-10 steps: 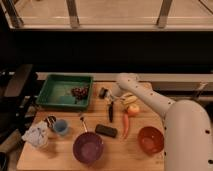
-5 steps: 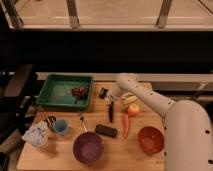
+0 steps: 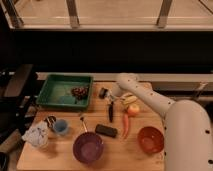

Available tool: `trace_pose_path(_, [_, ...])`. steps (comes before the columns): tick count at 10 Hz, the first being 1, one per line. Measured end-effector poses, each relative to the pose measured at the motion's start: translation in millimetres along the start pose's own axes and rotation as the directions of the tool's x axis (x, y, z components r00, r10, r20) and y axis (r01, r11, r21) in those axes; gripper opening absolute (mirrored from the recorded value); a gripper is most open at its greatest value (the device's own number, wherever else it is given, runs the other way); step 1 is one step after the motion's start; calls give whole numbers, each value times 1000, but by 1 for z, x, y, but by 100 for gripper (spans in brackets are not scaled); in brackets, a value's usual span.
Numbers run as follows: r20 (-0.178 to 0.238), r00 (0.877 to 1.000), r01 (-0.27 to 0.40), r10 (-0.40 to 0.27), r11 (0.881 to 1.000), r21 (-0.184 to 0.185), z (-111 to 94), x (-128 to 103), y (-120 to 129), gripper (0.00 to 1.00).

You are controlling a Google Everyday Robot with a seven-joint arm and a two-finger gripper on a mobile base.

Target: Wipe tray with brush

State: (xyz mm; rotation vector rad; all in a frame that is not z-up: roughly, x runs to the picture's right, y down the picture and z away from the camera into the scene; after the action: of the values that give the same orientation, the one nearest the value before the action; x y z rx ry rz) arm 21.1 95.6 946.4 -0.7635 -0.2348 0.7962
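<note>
The green tray point(image 3: 56, 92) sits at the back left of the wooden table, with a dark brownish clump point(image 3: 79, 92) in its right part. Right of the tray, the slim black brush point(image 3: 110, 112) lies on the table, pointing toward the front. My gripper point(image 3: 105, 93) hangs just past the tray's right rim, above the brush's far end, and it is shut. I cannot tell whether it touches the brush. The white arm point(image 3: 150, 102) reaches in from the right.
An orange carrot point(image 3: 125, 125), a black block point(image 3: 106, 130) and a small metal-handled utensil point(image 3: 83, 123) lie near the brush. A purple bowl point(image 3: 88, 147) and an orange bowl point(image 3: 150, 139) stand in front. Blue cup point(image 3: 61, 127) and white crumpled bag point(image 3: 37, 135) at left; fruit point(image 3: 132, 109) by the arm.
</note>
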Motion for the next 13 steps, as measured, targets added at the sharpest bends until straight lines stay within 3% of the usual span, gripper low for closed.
trace_pose_path(5, [-1, 1000, 0, 0, 1000, 0, -1, 0, 1, 0])
trace_pose_path(7, [-17, 1000, 6, -6, 1000, -11, -9, -3, 9, 0])
trace_pose_path(9, [-8, 1000, 1, -1, 1000, -3, -28, -11, 9, 0])
trace_pose_path(13, [-2, 1000, 1, -1, 1000, -1, -29, -13, 8, 0])
